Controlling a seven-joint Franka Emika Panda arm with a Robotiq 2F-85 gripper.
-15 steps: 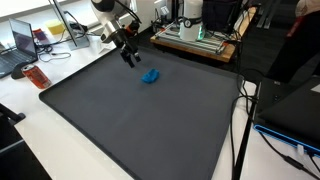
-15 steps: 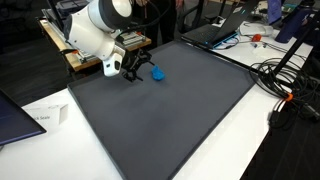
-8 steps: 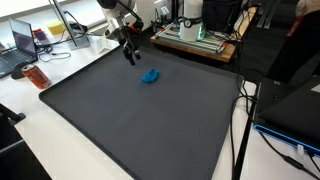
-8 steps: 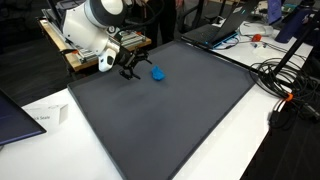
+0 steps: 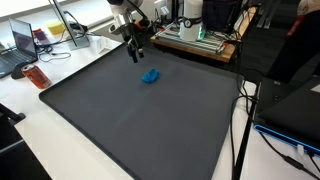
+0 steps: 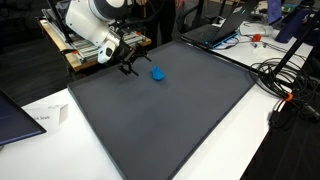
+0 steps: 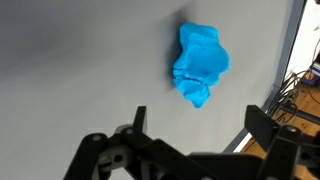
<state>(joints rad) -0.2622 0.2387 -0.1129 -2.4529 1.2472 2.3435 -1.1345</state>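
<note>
A crumpled blue lump (image 5: 150, 76), which looks like a small cloth though the pictures do not settle it, lies loose and alone on the dark grey mat (image 5: 130, 125) in the upper middle of an exterior view. Nothing touches it, and it rests flat where it can be reached from above. The gripper (image 5: 137, 53) hangs just up and left of it in that frame, clear of both lump and mat. Its jaws are spread wide and hold nothing. In the wrist view the two dark fingers (image 7: 139, 118) rise from the bottom edge, and the lump (image 7: 200, 65) sits in the upper middle, roughly in line with the gap between them but beyond their tips. The spread appears wider than the lump, so the hand seems set to straddle it rather than push it. The white arm (image 6: 90, 25) comes in from the upper left of an exterior view, with its bulky joints raised over the mat's far corner. Its wrist is bent so the gripper (image 6: 127, 68) points down and slightly towards the lump (image 6: 158, 73).
</note>
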